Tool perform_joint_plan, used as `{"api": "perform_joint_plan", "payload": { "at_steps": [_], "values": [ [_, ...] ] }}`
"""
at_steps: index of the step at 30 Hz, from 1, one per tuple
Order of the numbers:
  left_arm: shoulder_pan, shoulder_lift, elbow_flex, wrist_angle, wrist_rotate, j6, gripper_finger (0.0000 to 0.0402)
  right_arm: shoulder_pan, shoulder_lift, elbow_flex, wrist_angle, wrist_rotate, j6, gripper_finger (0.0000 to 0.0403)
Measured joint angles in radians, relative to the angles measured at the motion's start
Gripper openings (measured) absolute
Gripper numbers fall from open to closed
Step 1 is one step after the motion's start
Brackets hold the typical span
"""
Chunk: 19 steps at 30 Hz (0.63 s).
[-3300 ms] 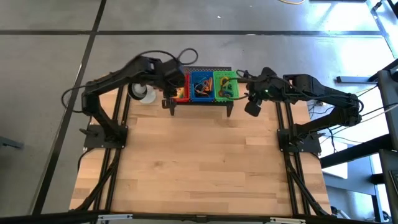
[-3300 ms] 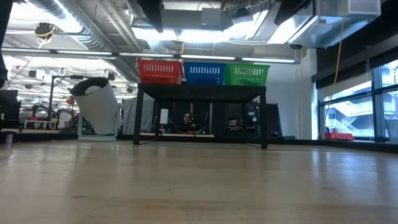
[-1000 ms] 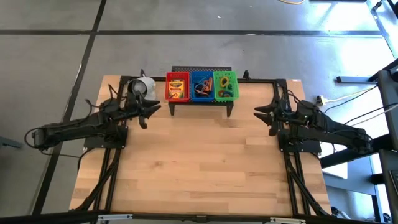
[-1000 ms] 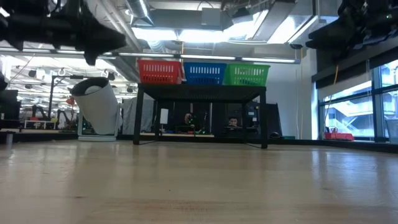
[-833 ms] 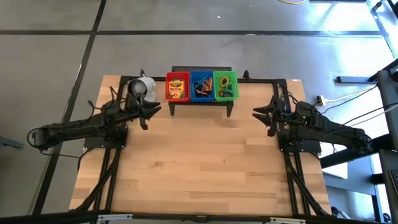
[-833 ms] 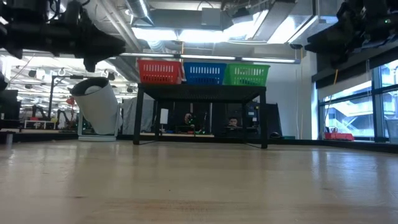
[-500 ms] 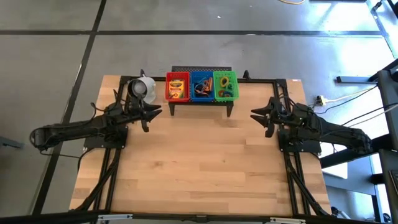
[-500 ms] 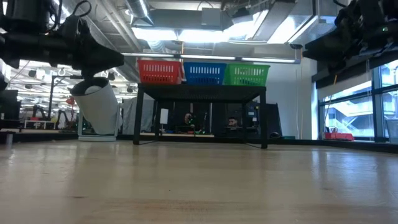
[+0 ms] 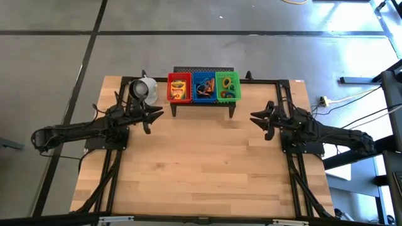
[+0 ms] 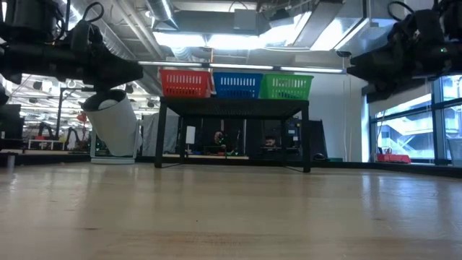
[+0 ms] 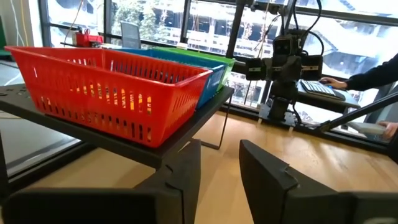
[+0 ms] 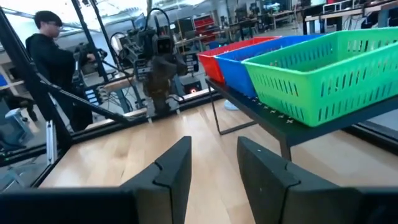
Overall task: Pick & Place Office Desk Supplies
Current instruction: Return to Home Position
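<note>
Three small baskets, red (image 9: 179,88), blue (image 9: 203,88) and green (image 9: 227,86), stand in a row on a black stand (image 9: 202,104) at the table's far edge. A yellow crayon box lies in the red one, and tangled cables lie in the blue one and coloured rubber bands in the green one. My left gripper (image 9: 154,114) hovers level to the left of the stand, open, with nothing between its fingers (image 11: 186,168). My right gripper (image 9: 257,118) hovers level to the right of the stand, also open with nothing in it (image 12: 214,146).
A white cup-like object (image 9: 144,90) sits at the far left, close to my left gripper. The wooden tabletop (image 9: 201,169) stretches from the stand to the near edge. Beyond the table, a person (image 12: 50,56) stands to one side and a sleeve and hand (image 11: 373,68) show on the other.
Both arms have sunk lower above the table, each beside the stand. My right gripper has also crept a little toward the table's middle. The finger gaps look the same as before, and the baskets have not moved.
</note>
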Motion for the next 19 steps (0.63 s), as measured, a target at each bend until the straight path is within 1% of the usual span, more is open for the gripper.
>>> {"api": "perform_joint_plan", "payload": {
  "at_steps": [6,16,19],
  "values": [
    [0.000,0.000,0.000,-0.007,0.000,0.000,0.0102,0.002,0.000,-0.067,0.085,0.000,0.025,0.0130],
    [0.000,0.000,0.000,-0.034,-0.002,0.007,0.0103,0.002,0.002,-0.065,0.094,0.004,-0.018,0.0130],
    [0.000,0.000,0.000,-0.035,-0.003,0.008,0.0104,0.002,0.002,-0.065,0.093,0.004,-0.004,0.0130]
  ]
}}
